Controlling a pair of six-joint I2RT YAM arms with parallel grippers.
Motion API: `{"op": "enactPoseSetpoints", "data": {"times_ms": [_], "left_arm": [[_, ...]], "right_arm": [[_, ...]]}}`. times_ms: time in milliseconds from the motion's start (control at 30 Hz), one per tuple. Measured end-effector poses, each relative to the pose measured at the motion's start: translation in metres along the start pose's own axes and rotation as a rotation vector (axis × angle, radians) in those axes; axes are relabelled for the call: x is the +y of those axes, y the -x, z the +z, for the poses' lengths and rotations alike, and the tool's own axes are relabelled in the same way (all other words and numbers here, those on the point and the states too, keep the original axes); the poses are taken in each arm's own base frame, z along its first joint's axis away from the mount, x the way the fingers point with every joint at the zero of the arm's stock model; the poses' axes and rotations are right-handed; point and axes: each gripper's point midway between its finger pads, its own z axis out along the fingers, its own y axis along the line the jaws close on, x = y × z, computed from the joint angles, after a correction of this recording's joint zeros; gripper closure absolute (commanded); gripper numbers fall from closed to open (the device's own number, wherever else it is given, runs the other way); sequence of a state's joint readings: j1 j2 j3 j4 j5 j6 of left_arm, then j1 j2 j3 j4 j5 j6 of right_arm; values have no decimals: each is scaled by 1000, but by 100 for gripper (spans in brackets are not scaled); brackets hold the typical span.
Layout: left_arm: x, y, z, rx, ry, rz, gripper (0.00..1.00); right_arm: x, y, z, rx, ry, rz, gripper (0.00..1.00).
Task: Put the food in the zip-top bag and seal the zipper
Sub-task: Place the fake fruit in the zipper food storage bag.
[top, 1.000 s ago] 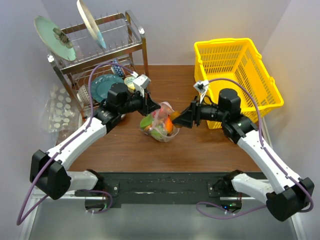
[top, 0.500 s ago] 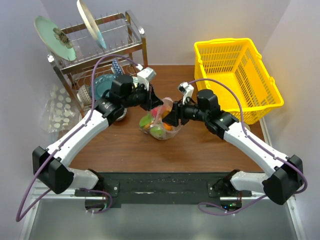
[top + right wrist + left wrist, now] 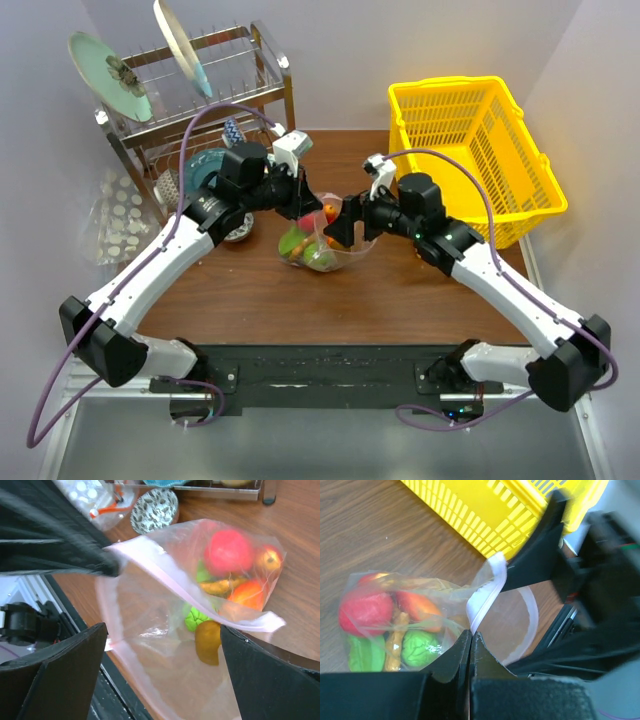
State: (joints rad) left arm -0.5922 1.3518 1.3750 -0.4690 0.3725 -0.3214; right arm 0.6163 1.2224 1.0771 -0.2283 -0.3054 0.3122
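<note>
The zip-top bag (image 3: 322, 252) stands at the table's middle with the food (image 3: 298, 244) inside: red, green, orange and tan pieces (image 3: 366, 612). My left gripper (image 3: 312, 205) is shut on the pink zipper (image 3: 487, 592) at the bag's mouth (image 3: 471, 632) and holds that edge up. My right gripper (image 3: 338, 228) is open wide. Its two fingers (image 3: 65, 672) straddle the open mouth of the bag (image 3: 165, 630), and the zipper (image 3: 150, 562) runs across above them. The food (image 3: 227, 550) shows through the plastic.
A yellow basket (image 3: 470, 150) stands at the back right. A dish rack (image 3: 200, 110) with plates stands at the back left, a teal plate (image 3: 205, 172) and a patterned bowl (image 3: 155, 510) by it. A clear bag of white discs (image 3: 120, 225) lies left.
My right gripper has moved down and slightly back at the bag's mouth. My left gripper has risen a little with the zipper edge, and the mouth now gapes wider.
</note>
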Motion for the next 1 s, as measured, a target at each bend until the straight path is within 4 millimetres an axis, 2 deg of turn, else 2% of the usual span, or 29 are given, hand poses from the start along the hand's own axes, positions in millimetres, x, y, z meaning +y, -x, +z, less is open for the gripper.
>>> {"op": "enactPoseSetpoints", "data": {"times_ms": [267,333,400,467,567,600,667,800,933,967,1000], "left_arm": [[3,0,0,0,16,-2,100],[3,0,0,-1,19,-2,100],[4,0,0,-2,23,-2,100],[4,0,-1,-3,26,-1,100],[4,1,-2,-8,28,0,100],[4,1,-3,-9,29,0,100],[4,-1,-5,-9,32,0,100],[4,0,-7,-13,34,1,100],[3,1,-9,-16,33,3,100],[3,1,-9,-17,32,3,100],[2,1,-9,-17,32,3,100]], "right_arm": [[35,47,-65,-215,55,-24,1],[38,49,-78,-262,54,-3,2],[35,43,-84,-274,41,12,4],[28,36,-84,-270,13,21,7],[12,27,-78,-236,-61,36,19],[6,22,-74,-217,-92,44,25],[-7,9,-67,-161,-143,60,31],[-26,-18,-52,-49,-216,85,36],[-35,-34,-45,16,-249,96,62],[-36,-35,-45,19,-249,96,73],[-36,-35,-45,21,-248,97,79]]}}
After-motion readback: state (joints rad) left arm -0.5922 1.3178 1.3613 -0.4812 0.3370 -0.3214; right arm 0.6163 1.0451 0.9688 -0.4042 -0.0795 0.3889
